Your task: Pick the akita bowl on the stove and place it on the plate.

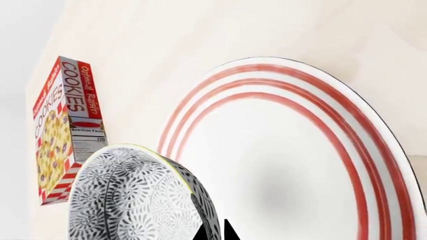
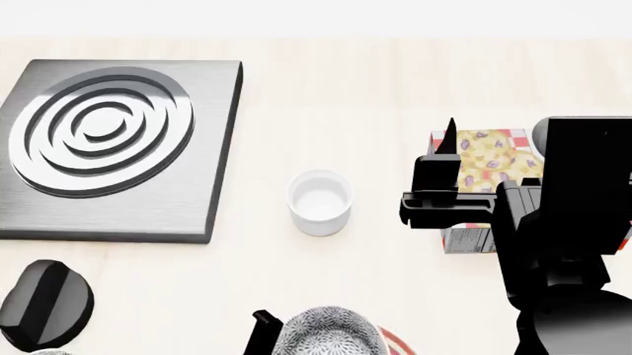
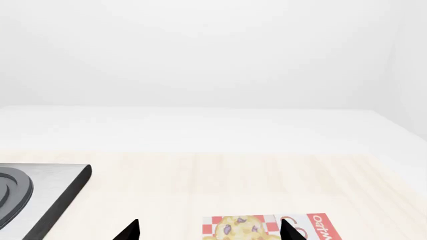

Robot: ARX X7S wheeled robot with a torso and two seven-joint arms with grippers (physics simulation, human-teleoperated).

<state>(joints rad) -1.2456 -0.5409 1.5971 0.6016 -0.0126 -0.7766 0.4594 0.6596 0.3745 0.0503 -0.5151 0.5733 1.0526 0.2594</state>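
Note:
The akita bowl [image 1: 133,195], white with a dense grey flower pattern, hangs tilted in my left gripper [image 1: 215,232], which is shut on its rim with one fingertip on each side of the wall. Close behind it is the plate [image 1: 373,150], large and white with red rings. In the head view the akita bowl [image 2: 328,334] is at the bottom edge, with a sliver of the plate's red rim [image 2: 396,345] beside it. The stove [image 2: 212,148] lies bare at the upper left. My right gripper [image 3: 208,231] stands open above the cookie box, holding nothing.
A small plain white cup [image 2: 319,201] stands between the stove and a cookie box [image 2: 486,159], which lies flat under my right arm. The stove's black knob [image 2: 44,303] sits at the lower left. The cookie box [image 1: 63,130] also lies near the plate.

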